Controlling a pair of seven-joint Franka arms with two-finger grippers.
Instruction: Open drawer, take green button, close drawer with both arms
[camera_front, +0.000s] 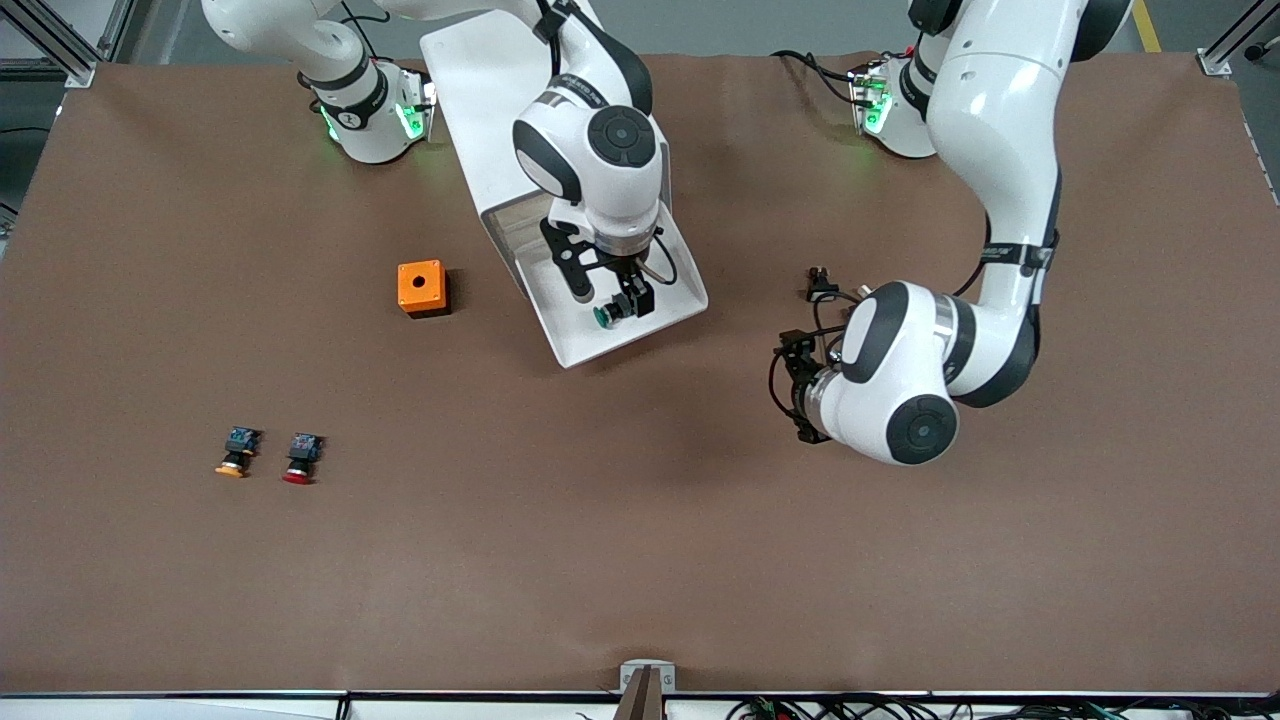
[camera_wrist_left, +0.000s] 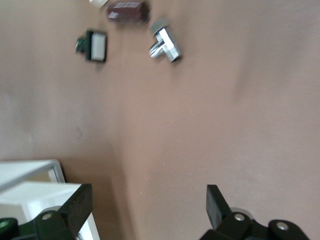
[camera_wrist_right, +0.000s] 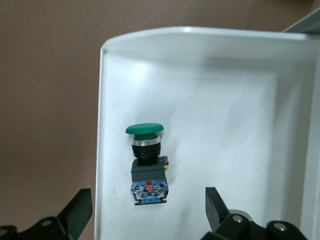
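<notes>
The green-capped button (camera_front: 606, 316) lies on its side in the open white drawer (camera_front: 575, 352), near the drawer's front wall. In the right wrist view the button (camera_wrist_right: 146, 150) shows its green cap, black body and bluish rear block. My right gripper (camera_front: 612, 296) hangs just above it, open and empty, with the rear block between the fingertips (camera_wrist_right: 147, 194). My left gripper (camera_front: 794, 386) is open and empty (camera_wrist_left: 147, 197), well above the bare table beside the drawer, toward the left arm's end.
The white cabinet (camera_front: 480, 90) stands between the arm bases. An orange box with a hole (camera_front: 421, 288) sits beside the drawer. An orange-capped button (camera_front: 236, 452) and a red-capped button (camera_front: 302, 458) lie nearer the camera. The left wrist view shows a metal fitting (camera_wrist_left: 165, 45) and a small connector (camera_wrist_left: 92, 45).
</notes>
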